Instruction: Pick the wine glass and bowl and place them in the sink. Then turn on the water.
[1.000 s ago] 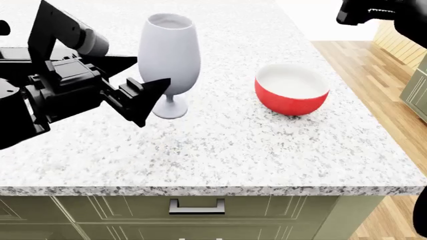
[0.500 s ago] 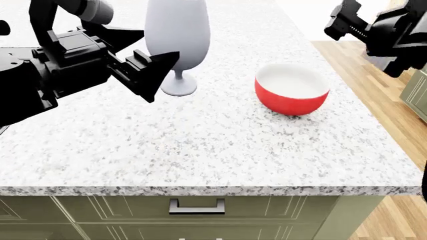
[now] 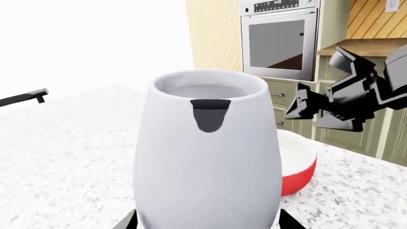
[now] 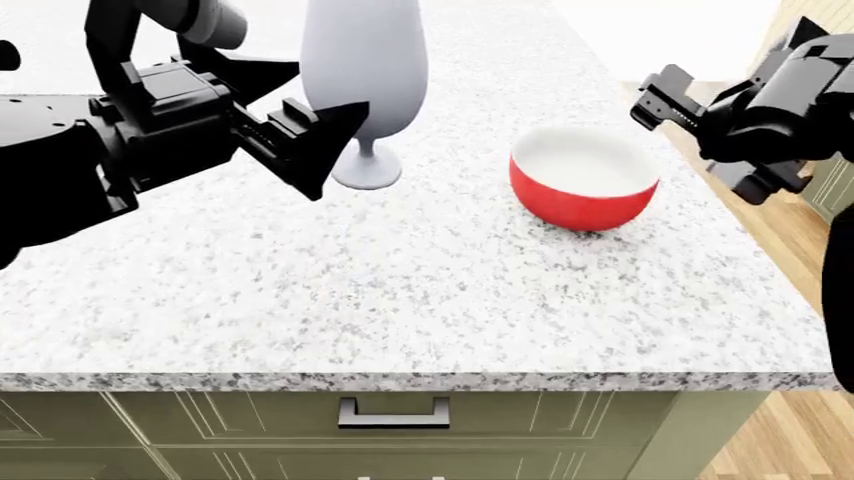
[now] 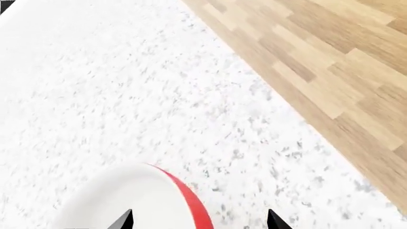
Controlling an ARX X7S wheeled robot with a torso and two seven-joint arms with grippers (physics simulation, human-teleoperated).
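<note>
Fingers of the left gripper [image 4: 320, 128] sit spread on either side of the wine glass [image 4: 363, 70], one dark wedge behind its rounded body and one in front, near the stem. Whether they actually press the glass I cannot tell from the head view; its round foot seems to meet the speckled bench [image 4: 400, 300], though I cannot be sure of that either. From the left wrist camera the wine glass [image 3: 207, 162] fills the middle of the picture, upright, with the two finger tips showing at either side of its lower body (a dark reflection sits just under the rim). The left arm comes in low from the left side, stretched across the bench with its gripper pointing toward the glass.

Just right of the glass, apart from it, the bowl [image 4: 583, 178] stands upright on the bench, red outside and white inside, close to the bench's right edge.

Further right, the right gripper [image 4: 694, 130] hangs above the bench beside the bowl, not touching it, its arm reaching in from the right over the wooden floor [image 4: 787, 230]. Its wrist camera looks down on the bowl [image 5: 146, 200] rim between two spread finger tips, which hold nothing.
</note>
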